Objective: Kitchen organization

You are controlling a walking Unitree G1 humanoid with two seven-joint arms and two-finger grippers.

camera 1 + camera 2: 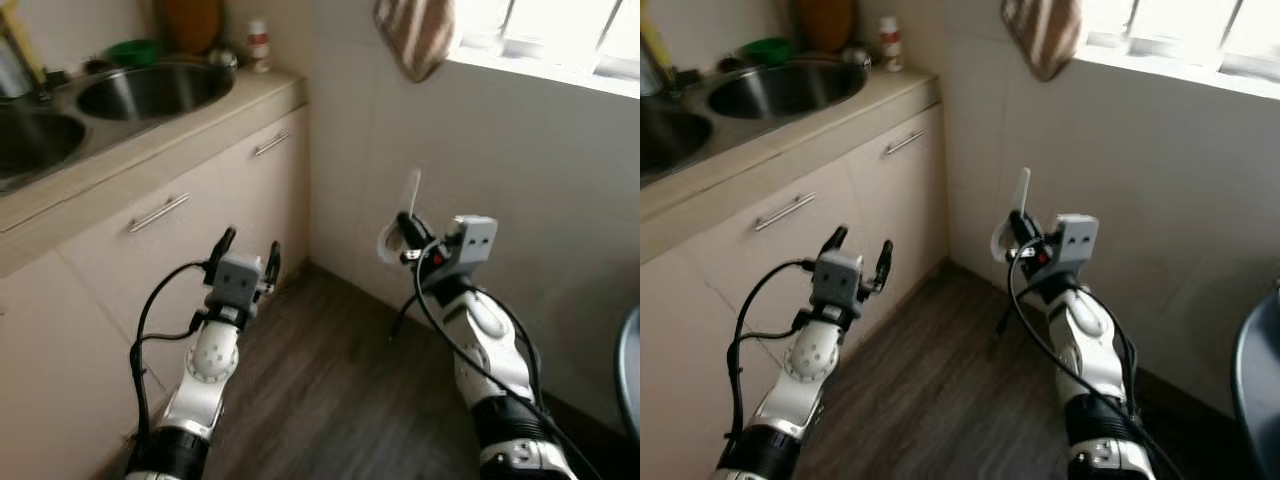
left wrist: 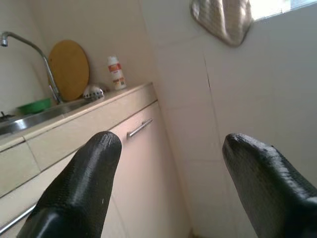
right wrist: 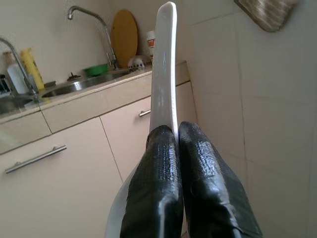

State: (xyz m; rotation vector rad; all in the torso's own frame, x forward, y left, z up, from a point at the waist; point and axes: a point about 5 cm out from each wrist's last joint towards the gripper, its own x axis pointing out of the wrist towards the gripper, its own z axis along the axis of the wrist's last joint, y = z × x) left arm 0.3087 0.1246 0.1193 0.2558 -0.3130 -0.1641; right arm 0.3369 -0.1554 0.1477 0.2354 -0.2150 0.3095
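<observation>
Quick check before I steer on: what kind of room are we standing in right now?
Most likely a home kitchen. A double stainless steel sink with a curved metal tap sits in a beige counter over cream cabinets with bar handles, and a round wooden cutting board leans on the wall. The right gripper holds a white spoon.

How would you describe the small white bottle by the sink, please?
Start at the round steel sink basin set in the beige counter. Behind its far corner stands the small white bottle with a red label, right of the round wooden board against the wall.
</observation>
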